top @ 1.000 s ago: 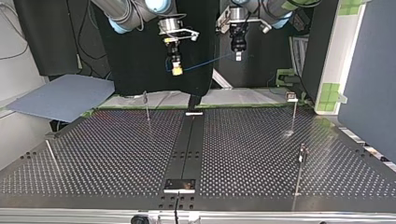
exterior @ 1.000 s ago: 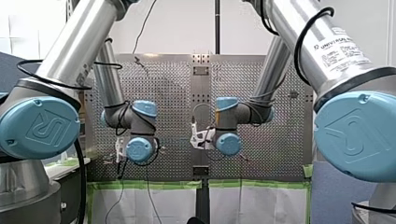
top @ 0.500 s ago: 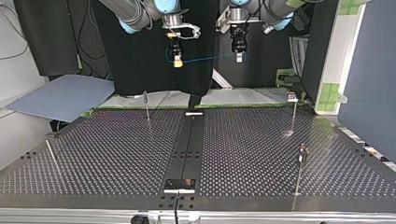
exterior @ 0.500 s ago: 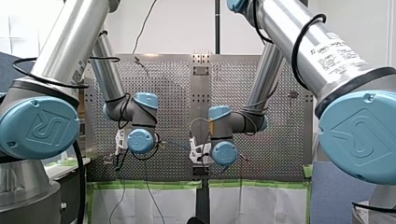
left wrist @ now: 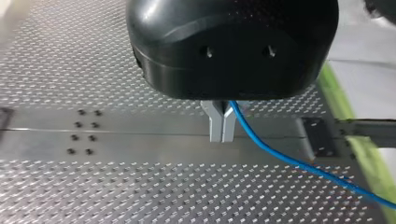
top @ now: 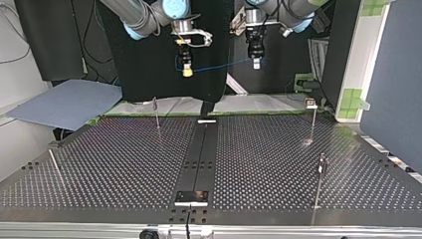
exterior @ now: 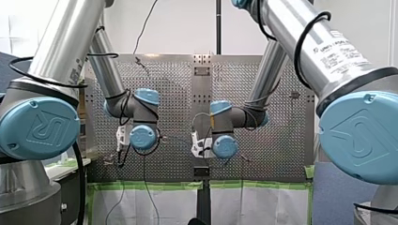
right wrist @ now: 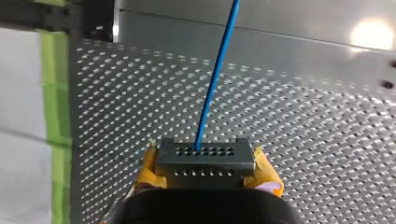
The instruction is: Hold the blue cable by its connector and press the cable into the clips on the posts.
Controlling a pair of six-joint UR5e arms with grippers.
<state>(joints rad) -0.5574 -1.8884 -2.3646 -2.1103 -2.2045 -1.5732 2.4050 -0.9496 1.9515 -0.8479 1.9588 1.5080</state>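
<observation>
The blue cable (top: 221,65) hangs in a slight curve in the air between my two grippers, high above the table's far edge. My right gripper (top: 186,72), at the top view's left, has yellow pads shut on the grey connector (right wrist: 205,161); the blue cable (right wrist: 214,84) runs straight out ahead of it. My left gripper (top: 256,62), at the top view's right, has its metal fingertips (left wrist: 216,127) shut on the blue cable (left wrist: 280,158), which trails off to one side. Thin posts (top: 157,113) (top: 313,121) (top: 320,172) with clips stand on the perforated table (top: 124,164) below.
A thin rod (top: 55,167) leans near the top view's left edge. A black strip (top: 201,149) runs down the table's middle with a small plate (top: 191,197) at its near end. A grey sheet (top: 64,102) lies off the table at the left.
My right gripper rose with the connector, then dropped back a little. My left gripper shifted slightly lower in the top view. The cable now sags slightly between them.
</observation>
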